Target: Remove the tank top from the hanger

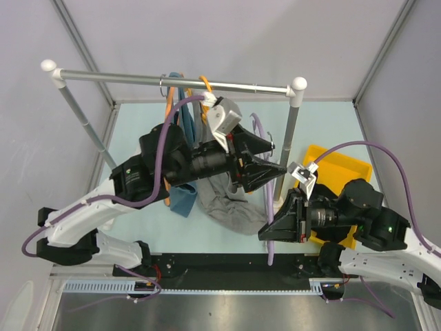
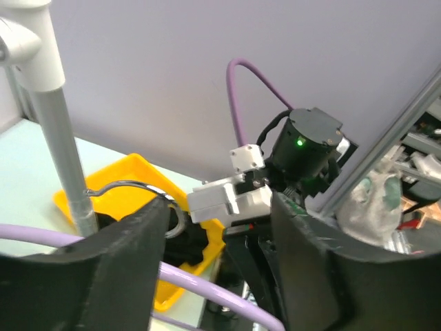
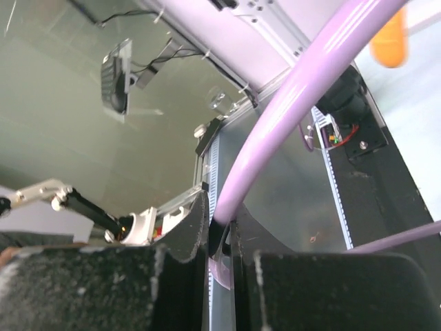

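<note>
A grey garment hangs from the rack behind my left arm, near the rack's right post. The purple hanger (image 1: 269,252) stands nearly upright in front of it. My right gripper (image 1: 266,233) is shut on the hanger's bar (image 3: 296,103), which runs up out of the pinched jaws (image 3: 220,234). My left gripper (image 1: 279,169) is open, fingers wide apart (image 2: 220,276). The purple bar (image 2: 207,286) crosses low between them without being clamped. The hanger's metal hook (image 2: 131,185) shows just past the left finger.
A white clothes rack (image 1: 172,79) spans the back, with a blue garment (image 1: 180,196) on an orange hanger (image 1: 204,84). Its right post (image 2: 62,152) stands close to my left gripper. A yellow bin (image 1: 348,169) sits at the right, beside my right arm.
</note>
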You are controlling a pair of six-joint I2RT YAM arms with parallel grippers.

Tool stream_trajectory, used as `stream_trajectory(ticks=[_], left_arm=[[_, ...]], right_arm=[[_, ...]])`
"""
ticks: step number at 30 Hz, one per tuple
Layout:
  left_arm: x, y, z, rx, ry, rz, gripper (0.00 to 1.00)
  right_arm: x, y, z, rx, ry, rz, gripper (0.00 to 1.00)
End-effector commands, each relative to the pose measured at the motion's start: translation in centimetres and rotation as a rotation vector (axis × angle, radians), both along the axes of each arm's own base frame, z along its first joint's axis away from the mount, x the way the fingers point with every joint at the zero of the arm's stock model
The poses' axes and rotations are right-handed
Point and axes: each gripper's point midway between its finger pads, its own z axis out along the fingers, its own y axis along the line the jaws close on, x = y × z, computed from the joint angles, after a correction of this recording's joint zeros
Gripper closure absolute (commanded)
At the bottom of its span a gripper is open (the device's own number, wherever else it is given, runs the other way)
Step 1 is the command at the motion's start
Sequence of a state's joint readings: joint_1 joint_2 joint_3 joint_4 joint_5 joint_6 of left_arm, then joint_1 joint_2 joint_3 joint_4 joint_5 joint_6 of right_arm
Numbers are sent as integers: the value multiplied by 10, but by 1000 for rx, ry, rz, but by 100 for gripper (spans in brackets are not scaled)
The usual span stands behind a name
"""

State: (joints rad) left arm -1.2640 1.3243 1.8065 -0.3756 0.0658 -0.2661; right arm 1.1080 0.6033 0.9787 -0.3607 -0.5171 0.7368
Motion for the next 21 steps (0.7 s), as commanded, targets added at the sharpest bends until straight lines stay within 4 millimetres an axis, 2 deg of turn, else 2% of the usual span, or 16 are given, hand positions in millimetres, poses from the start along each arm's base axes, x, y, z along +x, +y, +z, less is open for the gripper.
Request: stream_trajectory(ticks=[1, 2, 3, 4, 6, 8, 9, 13, 16, 21], left_arm=[[-15, 45, 46, -156, -106, -2, 23], [-18, 60, 55, -186, -124, 9, 23], [-17, 63, 50, -179, -123, 18, 23], [-17, 69, 52, -191, -127, 30, 22], [-18, 87, 55, -213, -133, 55, 22], [-17, 97, 55, -226, -135, 76, 22], [-20, 107, 56, -239, -138, 77, 22], [-15, 130, 53, -272, -123, 140, 24], [-13, 140, 48, -279, -112, 169, 25], [-14, 147, 42, -280, -104, 177, 25]], right_arm=[[12, 3, 32, 44, -15, -68, 100], [16, 10, 31, 25, -11, -67, 100], [17, 12, 33, 22, -17, -67, 100], [17, 12, 42, 35, -29, -65, 100], [24, 20, 40, 7, -36, -79, 100], [30, 23, 51, 15, -53, -101, 100], [36, 28, 50, 1, -47, -115, 100], [56, 30, 67, 18, -37, -182, 100], [75, 28, 78, 35, -15, -239, 100], [94, 22, 93, 83, 15, -271, 100]])
